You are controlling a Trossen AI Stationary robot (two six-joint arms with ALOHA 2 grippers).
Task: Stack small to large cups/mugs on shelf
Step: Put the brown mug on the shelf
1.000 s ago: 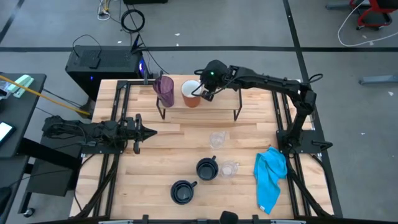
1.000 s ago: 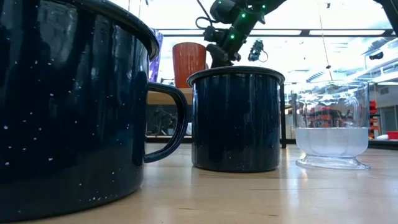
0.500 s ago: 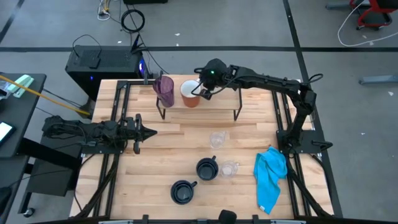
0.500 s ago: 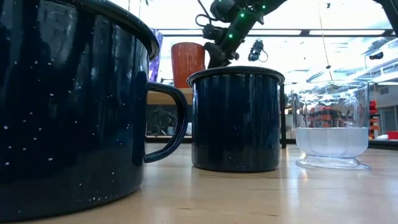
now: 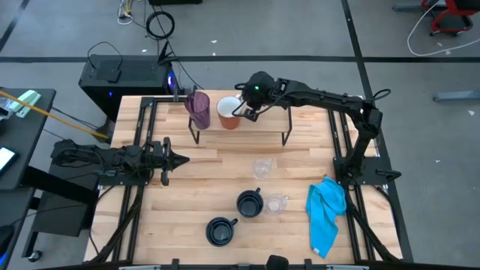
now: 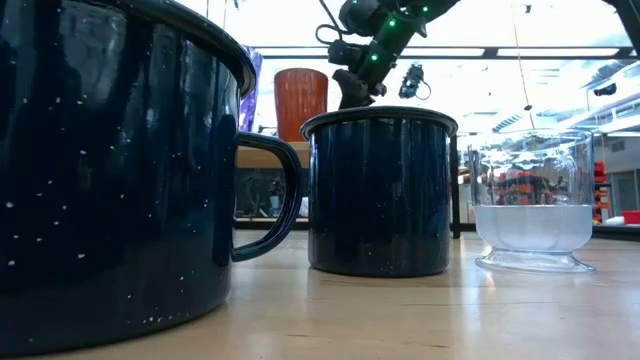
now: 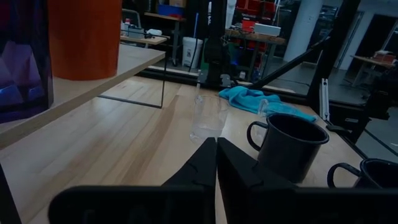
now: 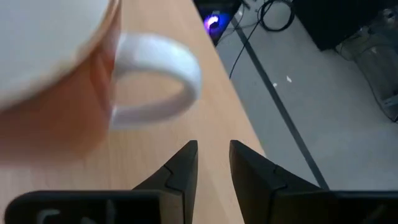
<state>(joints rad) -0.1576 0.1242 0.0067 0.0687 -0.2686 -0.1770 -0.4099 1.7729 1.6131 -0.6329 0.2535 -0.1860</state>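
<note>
The orange-brown mug (image 5: 230, 112) and the purple tumbler (image 5: 199, 109) stand upright side by side on the left half of the light-wood shelf (image 5: 266, 122). My right gripper (image 5: 246, 112) hovers just right of the mug. In the right wrist view its fingers (image 8: 213, 152) are slightly open, just short of the white handle (image 8: 155, 81) and clear of it. Two navy mugs (image 5: 249, 203) (image 5: 220, 231) and two clear glasses (image 5: 262, 167) (image 5: 277, 203) stand on the tabletop. My left gripper (image 5: 180, 158) waits shut at the table's left side.
A bright blue cloth (image 5: 326, 214) lies crumpled near the table's right edge. The shelf's right half is bare wood, with black wire legs (image 5: 288, 135) under it. Black arm frames run along both table sides. Bare tabletop lies between the shelf and the glasses.
</note>
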